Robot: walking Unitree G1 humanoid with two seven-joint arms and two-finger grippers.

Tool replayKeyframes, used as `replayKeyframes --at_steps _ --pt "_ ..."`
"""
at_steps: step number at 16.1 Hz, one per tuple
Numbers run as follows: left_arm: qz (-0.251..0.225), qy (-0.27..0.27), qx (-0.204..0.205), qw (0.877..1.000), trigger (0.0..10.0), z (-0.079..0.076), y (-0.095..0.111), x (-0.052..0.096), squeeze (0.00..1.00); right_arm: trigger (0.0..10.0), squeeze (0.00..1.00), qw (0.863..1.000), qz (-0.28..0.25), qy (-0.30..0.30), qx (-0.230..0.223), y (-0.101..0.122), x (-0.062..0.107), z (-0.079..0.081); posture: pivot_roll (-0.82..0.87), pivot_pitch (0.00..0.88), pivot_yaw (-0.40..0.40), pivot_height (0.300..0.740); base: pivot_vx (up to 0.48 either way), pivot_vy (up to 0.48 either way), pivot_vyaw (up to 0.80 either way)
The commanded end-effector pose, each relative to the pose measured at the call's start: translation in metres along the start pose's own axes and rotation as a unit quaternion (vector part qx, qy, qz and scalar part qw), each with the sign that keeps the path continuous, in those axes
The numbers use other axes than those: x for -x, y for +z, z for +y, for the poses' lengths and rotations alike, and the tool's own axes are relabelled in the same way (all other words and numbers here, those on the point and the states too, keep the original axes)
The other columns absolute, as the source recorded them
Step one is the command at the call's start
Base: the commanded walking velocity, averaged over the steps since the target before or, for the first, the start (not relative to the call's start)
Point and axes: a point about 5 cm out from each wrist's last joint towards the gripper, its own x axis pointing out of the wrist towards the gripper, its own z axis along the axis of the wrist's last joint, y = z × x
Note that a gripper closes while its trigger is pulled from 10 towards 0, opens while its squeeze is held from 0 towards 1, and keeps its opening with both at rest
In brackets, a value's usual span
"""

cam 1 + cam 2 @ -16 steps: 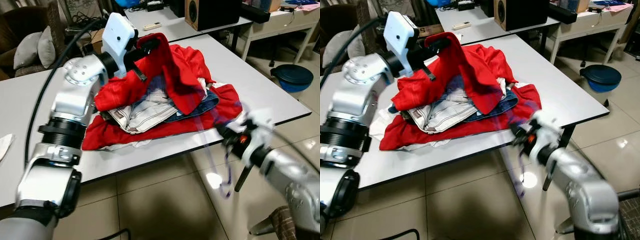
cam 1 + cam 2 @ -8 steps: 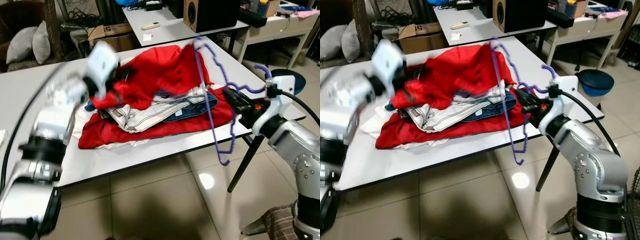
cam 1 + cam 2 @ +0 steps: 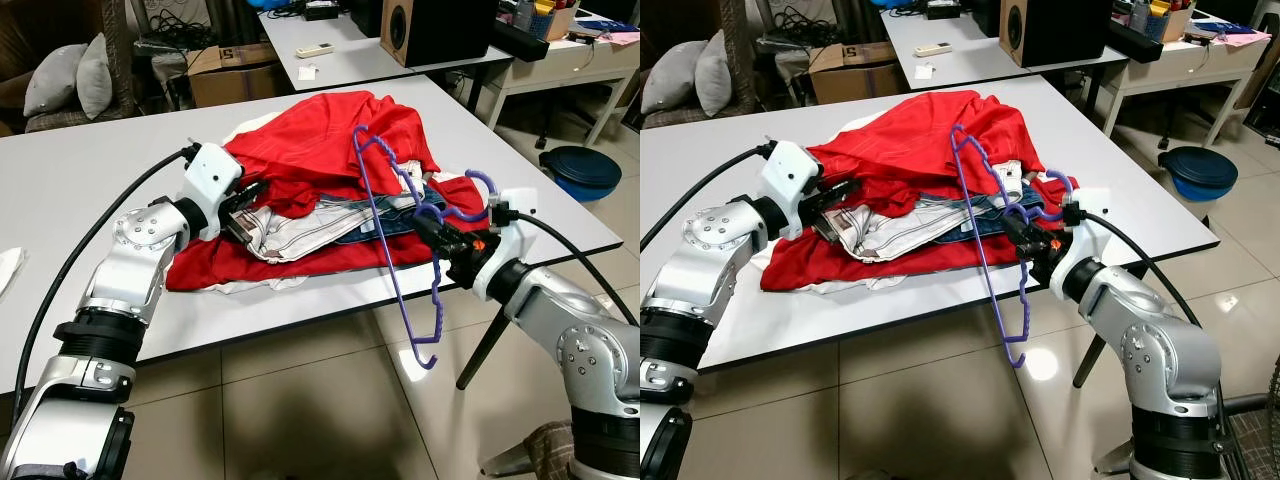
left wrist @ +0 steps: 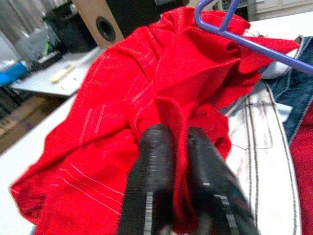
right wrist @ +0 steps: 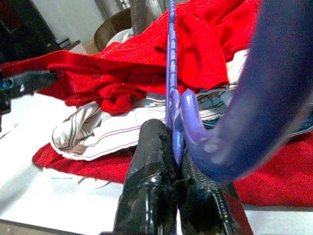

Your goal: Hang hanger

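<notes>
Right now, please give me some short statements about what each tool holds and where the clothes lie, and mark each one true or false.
1. The right tool is shut on the purple hanger. True.
2. The left tool pinches a fold of the red garment. True.
3. The pile of clothes lies on the floor. False: it lies on the white table.
4. The hanger hangs on a rail. False: the right tool holds it at the table's edge.
</notes>
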Motion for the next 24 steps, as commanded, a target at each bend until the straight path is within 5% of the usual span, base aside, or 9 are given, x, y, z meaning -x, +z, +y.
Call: replayKeyframes --at_steps 1,5,11,14,16,21,22,23,24 --pt "-0.011 0.006 0.018 1.0 10.0 0.005 0.003 0.003 1.0 10.0 0.0 1.0 -0.003 0.004 0.0 0.001 0.001 0.004 -0.12 0.0 0.085 0.74 0.0 0.0 0.0" --pt "-0.023 -0.06 0.012 0.998 10.0 0.0 0.014 0.005 1.0 10.0 0.0 1.0 -0.003 0.001 0.004 -0.001 0.003 0.005 -0.12 0.0 0.095 0.74 0.0 0.0 0.0" --pt "-0.004 -0.059 -0.007 0.998 10.0 -0.008 0.01 -0.007 1.0 10.0 0.0 1.0 -0.009 0.003 0.005 -0.001 0.003 0.008 -0.13 0.0 0.111 0.74 0.0 0.0 0.0" --pt "-0.064 -0.142 0.037 0.987 10.0 -0.039 0.026 -0.014 1.0 10.0 0.0 1.0 -0.009 0.001 0.007 -0.002 0.006 0.009 -0.13 0.0 0.116 0.74 0.0 0.0 0.0" --pt "-0.03 -0.138 -0.016 0.99 10.0 -0.062 0.014 -0.028 1.0 10.0 0.0 1.0 -0.01 -0.003 0.007 -0.004 0.007 0.01 -0.13 0.0 0.124 0.74 0.0 0.0 0.0" --pt "0.019 -0.017 -0.129 0.991 10.0 -0.051 -0.002 -0.037 0.98 10.0 0.0 1.0 -0.013 -0.002 0.005 -0.006 0.009 0.015 -0.14 0.0 0.13 0.74 0.0 0.0 0.0" --pt "0.033 0.001 -0.146 0.989 10.0 -0.049 -0.007 -0.039 0.68 10.0 0.0 1.0 -0.012 -0.001 0.004 -0.007 0.009 0.015 -0.14 0.0 0.13 0.74 0.0 0.0 0.0" --pt "0.041 0.012 -0.152 0.988 10.0 -0.049 -0.012 -0.041 0.0 10.0 0.0 1.0 -0.012 0.0 0.003 -0.007 0.008 0.017 -0.14 0.0 0.129 0.74 0.0 0.0 0.0" --pt "0.047 0.018 -0.153 0.987 10.0 -0.049 -0.016 -0.043 0.0 10.0 0.0 1.0 -0.012 0.001 0.002 -0.008 0.008 0.017 -0.13 0.0 0.129 0.74 0.0 0.0 0.0"
